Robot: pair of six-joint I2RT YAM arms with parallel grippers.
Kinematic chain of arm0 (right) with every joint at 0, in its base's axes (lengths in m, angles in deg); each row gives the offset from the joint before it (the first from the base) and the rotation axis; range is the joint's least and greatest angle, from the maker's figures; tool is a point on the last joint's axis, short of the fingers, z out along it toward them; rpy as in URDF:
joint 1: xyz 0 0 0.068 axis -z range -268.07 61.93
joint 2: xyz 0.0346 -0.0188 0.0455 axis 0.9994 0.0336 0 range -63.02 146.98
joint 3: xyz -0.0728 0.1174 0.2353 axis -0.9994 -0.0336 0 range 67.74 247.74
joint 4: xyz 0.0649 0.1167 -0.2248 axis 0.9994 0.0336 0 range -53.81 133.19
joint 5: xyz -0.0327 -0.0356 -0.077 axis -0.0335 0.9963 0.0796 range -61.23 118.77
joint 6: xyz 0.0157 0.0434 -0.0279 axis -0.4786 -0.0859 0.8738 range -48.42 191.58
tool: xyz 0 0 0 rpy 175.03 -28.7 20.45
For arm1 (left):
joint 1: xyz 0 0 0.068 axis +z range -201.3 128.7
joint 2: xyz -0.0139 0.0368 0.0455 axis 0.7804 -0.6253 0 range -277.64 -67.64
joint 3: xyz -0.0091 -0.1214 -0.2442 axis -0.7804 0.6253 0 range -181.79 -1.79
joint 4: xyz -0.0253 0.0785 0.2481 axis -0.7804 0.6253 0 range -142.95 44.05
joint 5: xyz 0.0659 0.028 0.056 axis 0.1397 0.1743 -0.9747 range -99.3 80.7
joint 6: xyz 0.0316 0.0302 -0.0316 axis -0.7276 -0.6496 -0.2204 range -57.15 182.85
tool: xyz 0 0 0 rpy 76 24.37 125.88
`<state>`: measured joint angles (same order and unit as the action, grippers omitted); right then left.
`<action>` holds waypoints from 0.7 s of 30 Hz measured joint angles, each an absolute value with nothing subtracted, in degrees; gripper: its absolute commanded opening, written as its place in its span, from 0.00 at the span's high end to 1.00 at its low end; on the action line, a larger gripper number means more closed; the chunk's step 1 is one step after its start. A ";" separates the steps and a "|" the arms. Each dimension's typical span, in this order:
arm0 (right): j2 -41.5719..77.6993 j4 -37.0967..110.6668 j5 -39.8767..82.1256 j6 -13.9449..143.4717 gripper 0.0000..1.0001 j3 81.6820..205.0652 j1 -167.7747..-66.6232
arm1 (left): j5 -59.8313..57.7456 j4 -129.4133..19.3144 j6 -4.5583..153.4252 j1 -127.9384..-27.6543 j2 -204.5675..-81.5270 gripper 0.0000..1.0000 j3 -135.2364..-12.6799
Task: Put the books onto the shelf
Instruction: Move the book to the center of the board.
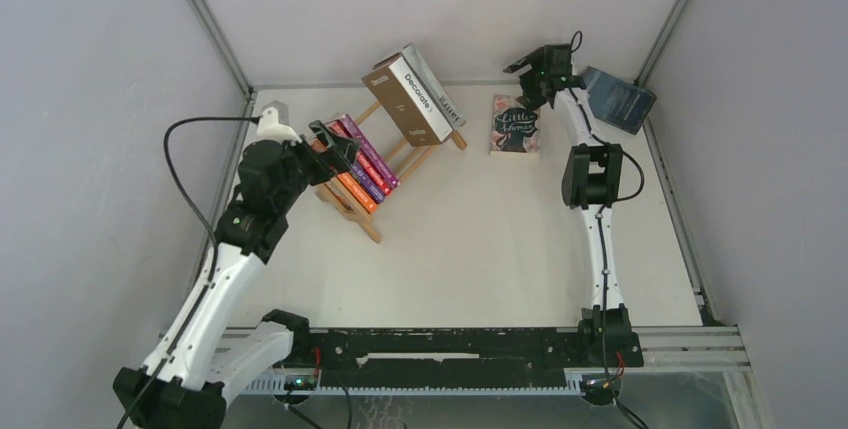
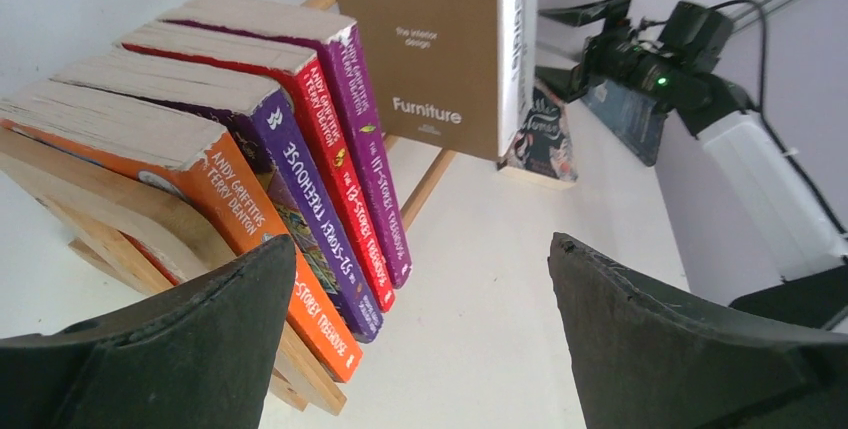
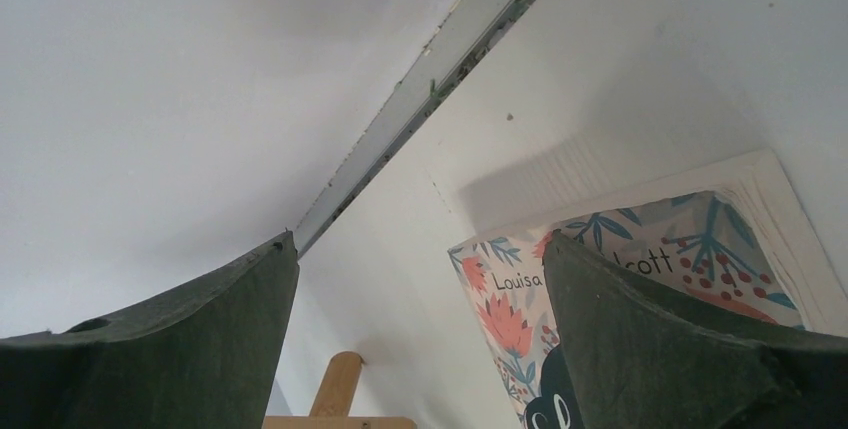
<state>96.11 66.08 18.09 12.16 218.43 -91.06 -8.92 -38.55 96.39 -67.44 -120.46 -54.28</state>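
Books (image 2: pixel 300 139) on shelf (image 2: pixel 110 211) | L gripper (image 1: pixel 337 145) wide, empty, beside them | R gripper (image 1: pixel 531 67) wide, empty, arm outstretched

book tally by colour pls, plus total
orange paperback: 1
purple paperbacks: 2
red paperback: 1
brown book: 1
grey book: 1
light floral Little Women: 1
dark blue book: 1
Total: 8 books
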 measured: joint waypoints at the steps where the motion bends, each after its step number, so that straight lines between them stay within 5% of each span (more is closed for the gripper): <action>1: 96.07 66.41 17.98 12.23 0.00 218.43 -91.06 | -8.97 -38.38 96.39 -67.42 -119.15 0.00 -54.23; 21: 76.33 68.92 17.94 17.38 0.01 187.68 -94.90 | -10.28 -30.42 96.55 -67.37 -98.21 0.00 -51.24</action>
<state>76.33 68.92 17.94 17.38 187.68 -94.90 -10.28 -30.42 96.55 -67.37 -98.21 -51.24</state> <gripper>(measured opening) 0.992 0.996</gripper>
